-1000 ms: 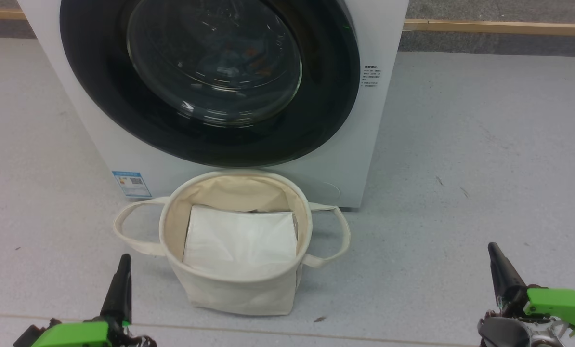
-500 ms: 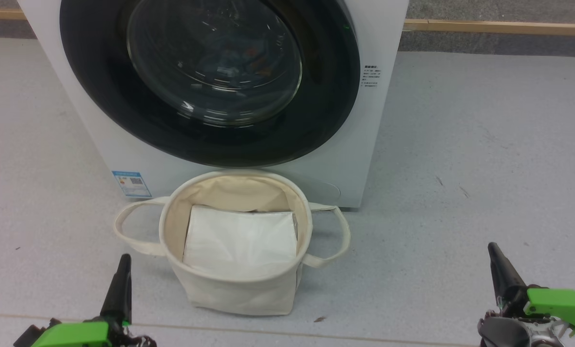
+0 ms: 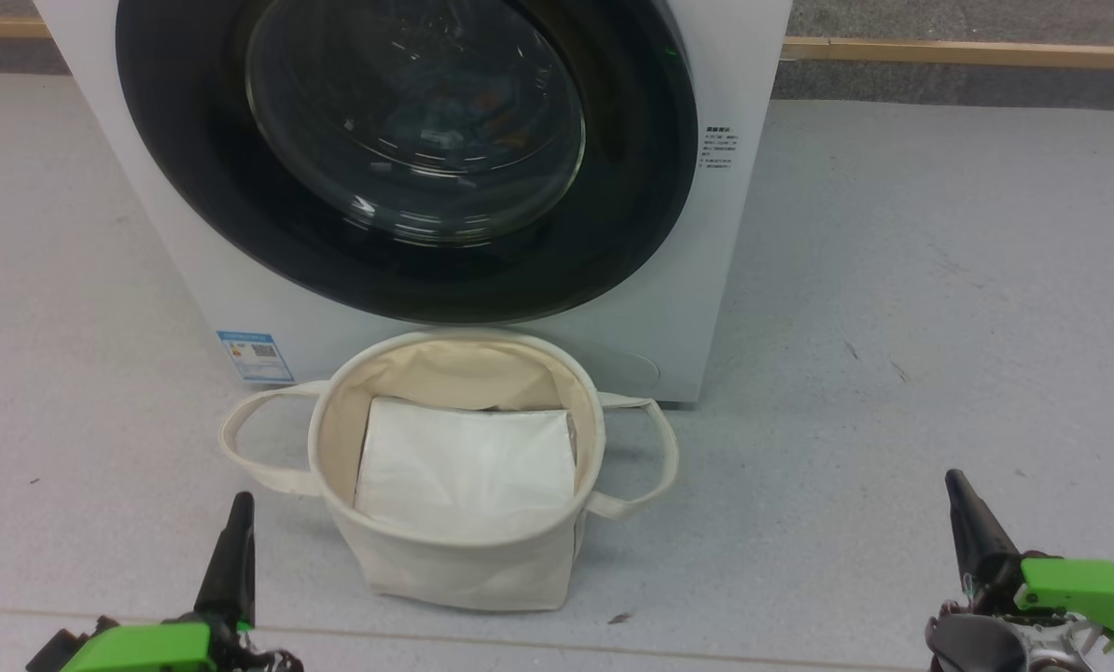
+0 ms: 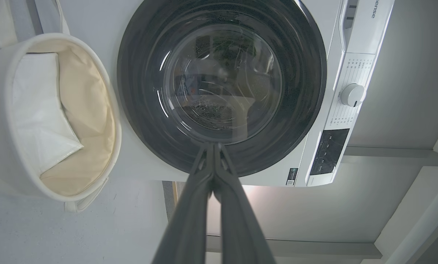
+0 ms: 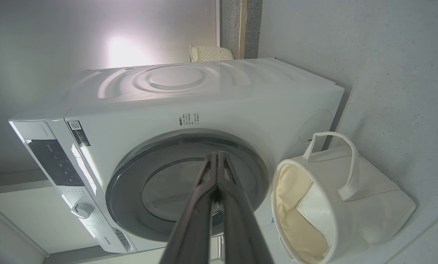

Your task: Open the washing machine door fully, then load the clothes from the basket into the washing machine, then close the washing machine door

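Note:
The white washing machine (image 3: 193, 271) stands before me with its round black washing machine door (image 3: 240, 224) closed flat against the front. In the glass bowl I dimly see pale reflections and orange spots. In front of the machine, the cream basket (image 3: 454, 569) stands on the floor and holds a flat white sheet (image 3: 464, 467). My left gripper (image 3: 238, 509) is shut and empty at the lower left, short of the basket. At the lower right my right gripper (image 3: 956, 485) is shut and empty too. Each wrist view looks along closed fingers (image 4: 213, 146) (image 5: 217, 156) toward the door.
Grey floor (image 3: 893, 327) spreads to both sides of the machine. A wooden strip (image 3: 967, 51) runs along the far wall. The control panel with a white dial (image 4: 352, 94) sits beside the door. A small blue label (image 3: 255, 357) marks the machine's lower front.

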